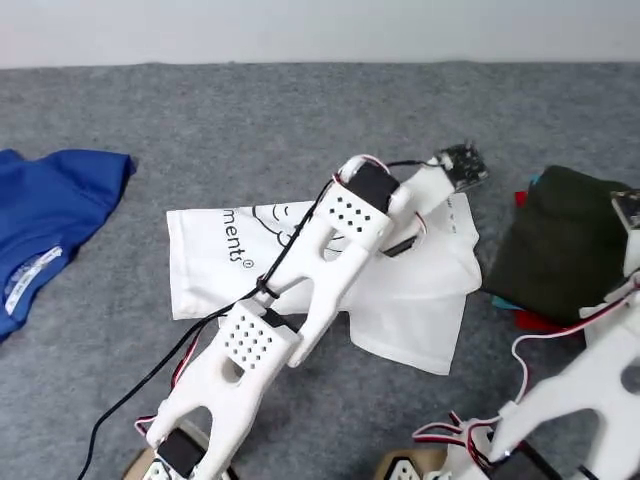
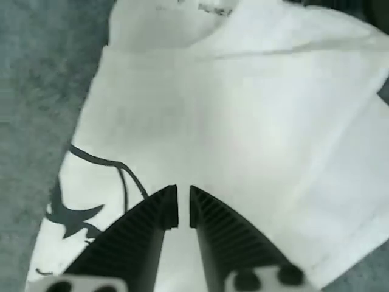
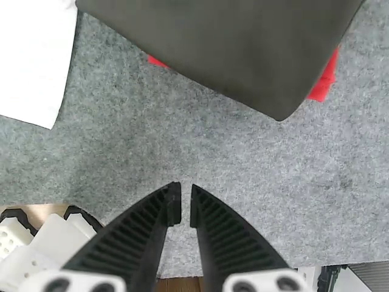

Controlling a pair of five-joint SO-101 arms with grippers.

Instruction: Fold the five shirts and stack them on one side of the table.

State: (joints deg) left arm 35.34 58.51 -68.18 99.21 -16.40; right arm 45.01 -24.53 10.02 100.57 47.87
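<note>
White shirt [image 1: 420, 310]: rumpled, partly folded. Left gripper [image 2: 183, 198]: jaws narrow, empty, above it. Advice: open, pinch one hem corner, fold squarely.

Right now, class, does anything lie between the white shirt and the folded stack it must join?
Nothing visible does. The white shirt lies mid-table, the folded stack sits beside it on the right, and only a narrow strip of bare grey mat separates them.

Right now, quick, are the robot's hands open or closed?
Left hand: closed, above the white cotton shirt.
Right hand: closed, empty, above the grey felt tabletop.
</note>
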